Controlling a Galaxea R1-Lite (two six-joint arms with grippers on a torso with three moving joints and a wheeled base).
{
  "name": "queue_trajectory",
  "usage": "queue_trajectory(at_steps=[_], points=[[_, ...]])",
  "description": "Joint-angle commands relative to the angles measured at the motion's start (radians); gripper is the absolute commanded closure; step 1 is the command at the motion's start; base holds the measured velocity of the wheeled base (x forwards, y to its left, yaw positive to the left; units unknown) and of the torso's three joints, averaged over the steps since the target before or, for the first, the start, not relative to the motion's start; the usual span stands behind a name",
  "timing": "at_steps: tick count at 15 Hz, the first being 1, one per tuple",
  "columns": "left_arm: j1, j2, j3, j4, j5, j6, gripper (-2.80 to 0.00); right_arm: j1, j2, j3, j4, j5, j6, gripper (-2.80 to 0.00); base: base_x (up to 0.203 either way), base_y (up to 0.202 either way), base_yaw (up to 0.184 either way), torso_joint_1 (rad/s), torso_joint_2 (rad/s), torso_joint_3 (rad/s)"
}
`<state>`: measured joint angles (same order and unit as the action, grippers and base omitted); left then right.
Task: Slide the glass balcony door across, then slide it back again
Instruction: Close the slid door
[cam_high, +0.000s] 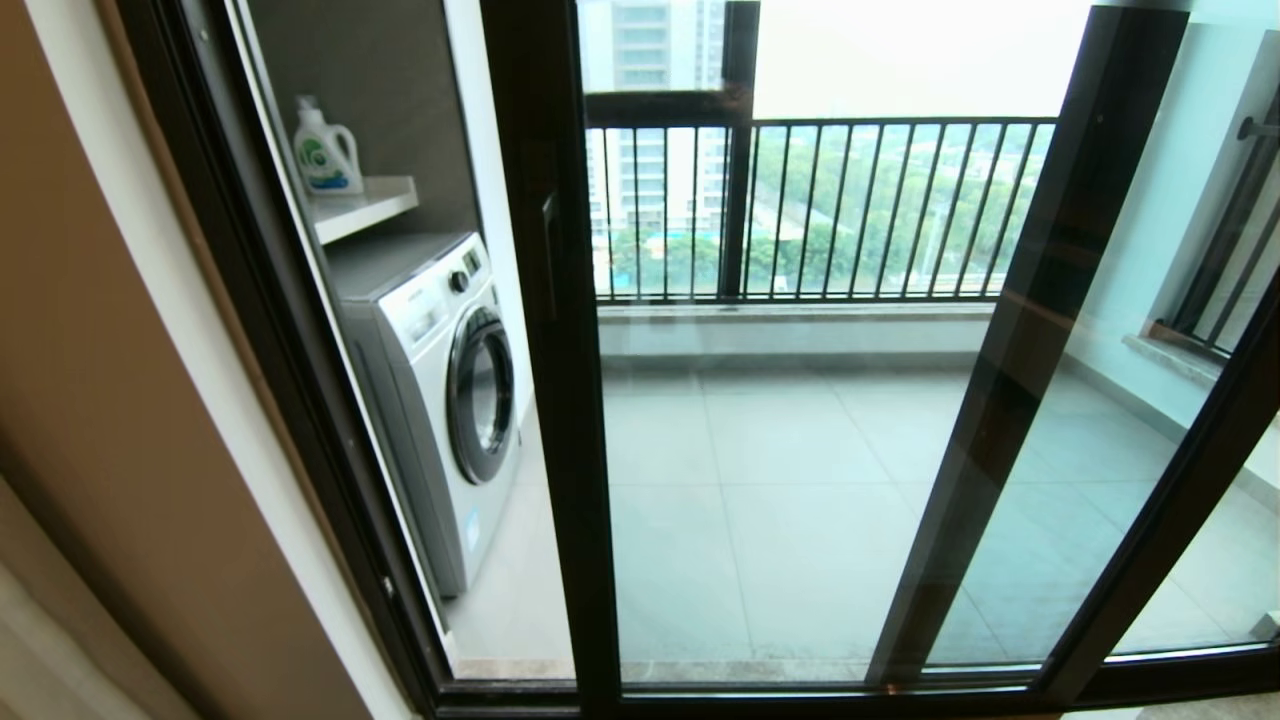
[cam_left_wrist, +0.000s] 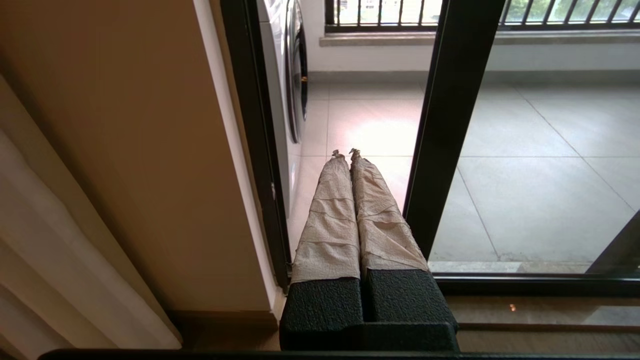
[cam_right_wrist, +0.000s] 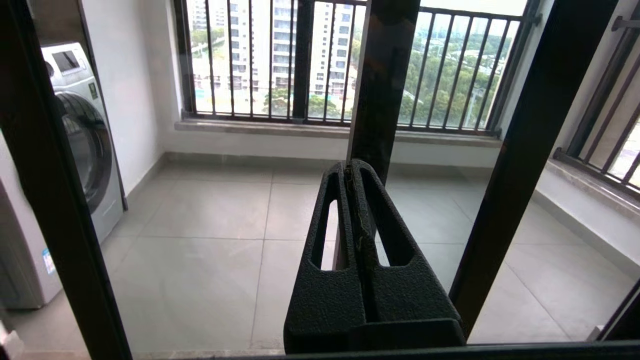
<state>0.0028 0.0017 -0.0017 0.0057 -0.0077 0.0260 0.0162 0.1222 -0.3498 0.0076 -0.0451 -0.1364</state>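
The glass balcony door (cam_high: 562, 420) stands partly slid to the right, its dark upright carrying a short bar handle (cam_high: 548, 250). An open gap lies between that upright and the left jamb (cam_high: 300, 400). Neither gripper shows in the head view. My left gripper (cam_left_wrist: 345, 153) is shut with nothing in it, its tape-wrapped fingers (cam_left_wrist: 330, 215) pointing low into the gap, just beside the door upright (cam_left_wrist: 450, 125). My right gripper (cam_right_wrist: 350, 167) is also shut and empty, its black fingers (cam_right_wrist: 395, 280) in front of a middle dark upright (cam_right_wrist: 385, 75); whether they touch it cannot be told.
A white washing machine (cam_high: 440, 400) stands on the balcony's left under a shelf with a detergent bottle (cam_high: 325, 150). A black-barred railing (cam_high: 850, 210) closes the far side. A tan wall (cam_high: 100, 400) and curtain (cam_left_wrist: 50, 250) are on my left. Another dark-framed panel (cam_high: 1180, 470) stands to the right.
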Motion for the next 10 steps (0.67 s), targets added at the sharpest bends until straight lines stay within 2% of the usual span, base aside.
queue_trajectory(at_steps=[1, 3, 5, 10], points=[[0.000, 0.001, 0.000, 0.000, 0.000, 0.000, 0.00, -0.001, -0.002, -0.014, 0.000, 0.007, 0.019, 0.00, 0.000, 0.000, 0.000, 0.000, 0.00, 0.000], [0.000, 0.001, 0.000, 0.000, 0.000, 0.000, 0.00, -0.003, -0.033, 0.019, 0.007, 0.065, 0.032, 0.00, 0.000, 0.000, 0.000, 0.000, 0.00, 0.000], [0.000, 0.001, 0.000, 0.000, 0.000, 0.000, 0.00, -0.006, -0.087, 0.072, 0.041, 0.090, 0.031, 0.00, 0.000, 0.000, 0.000, 0.000, 0.00, 0.000], [0.000, 0.001, 0.000, 0.000, 0.000, 0.000, 0.00, -0.008, -0.122, 0.265, 0.043, 0.041, 0.017, 0.00, 0.000, 0.000, 0.000, 0.000, 0.00, 0.000]])
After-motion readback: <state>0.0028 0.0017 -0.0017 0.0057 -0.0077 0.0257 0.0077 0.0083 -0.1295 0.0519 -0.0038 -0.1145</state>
